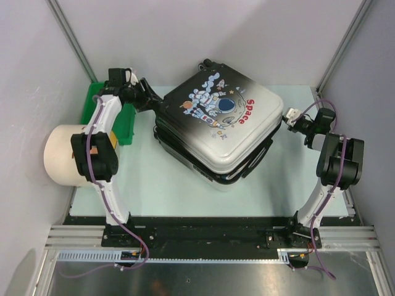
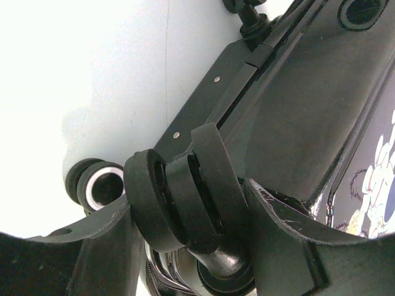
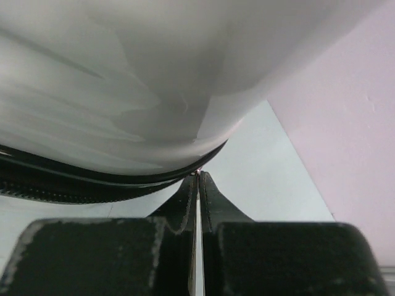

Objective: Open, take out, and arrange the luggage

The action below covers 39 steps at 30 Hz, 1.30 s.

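Black padded right gripper point(image 3: 198, 180): jaws pinched to a hairline slit, tips at the glossy black rim of the luggage point(image 1: 216, 129), at its 3 o'clock corner; whether anything is held, cannot tell. Left gripper point(image 2: 185, 213): jaws wide, clamped on a matte twin rubber wheel point(image 2: 185, 191) at the 10 o'clock corner. Luggage is closed and lies flat mid-table point(image 1: 154, 185); smooth rounded hard shell, black fading to white, astronaut print up. Cream cylinder point(image 1: 58, 157) at 9 o'clock; beyond it, green plastic tray point(image 1: 126, 126).
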Available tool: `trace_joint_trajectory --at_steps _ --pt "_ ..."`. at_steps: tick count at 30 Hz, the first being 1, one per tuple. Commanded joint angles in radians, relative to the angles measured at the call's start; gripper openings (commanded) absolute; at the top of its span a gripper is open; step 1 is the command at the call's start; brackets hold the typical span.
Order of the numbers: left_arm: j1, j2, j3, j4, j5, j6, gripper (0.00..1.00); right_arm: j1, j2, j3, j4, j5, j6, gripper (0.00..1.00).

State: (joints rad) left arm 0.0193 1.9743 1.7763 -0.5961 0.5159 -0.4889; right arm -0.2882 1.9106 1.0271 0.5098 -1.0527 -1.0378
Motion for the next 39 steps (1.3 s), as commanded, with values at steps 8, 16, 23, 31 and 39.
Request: trace_joint_trajectory --at_steps 8,16,23,31,39 --pt "-0.122 0.129 0.133 0.015 0.09 0.311 0.0 0.11 -0.217 0.039 -0.866 -0.2 -0.671 0.0" --pt "-0.174 0.139 0.14 0.016 0.205 0.385 0.0 0.173 -0.389 -0.131 -1.689 -0.302 -1.255 0.0" --pt "-0.185 0.167 0.124 0.012 0.386 0.412 0.0 0.107 -0.496 -0.185 -1.58 -0.371 -1.055 0.0" --pt "-0.197 0.196 0.14 0.009 0.395 0.435 0.0 0.027 -0.553 -0.185 -0.786 -0.281 -0.048 0.0" --pt "-0.225 0.198 0.138 0.007 0.386 0.435 0.0 0.148 -0.466 -0.248 0.065 -0.08 0.752 0.0"
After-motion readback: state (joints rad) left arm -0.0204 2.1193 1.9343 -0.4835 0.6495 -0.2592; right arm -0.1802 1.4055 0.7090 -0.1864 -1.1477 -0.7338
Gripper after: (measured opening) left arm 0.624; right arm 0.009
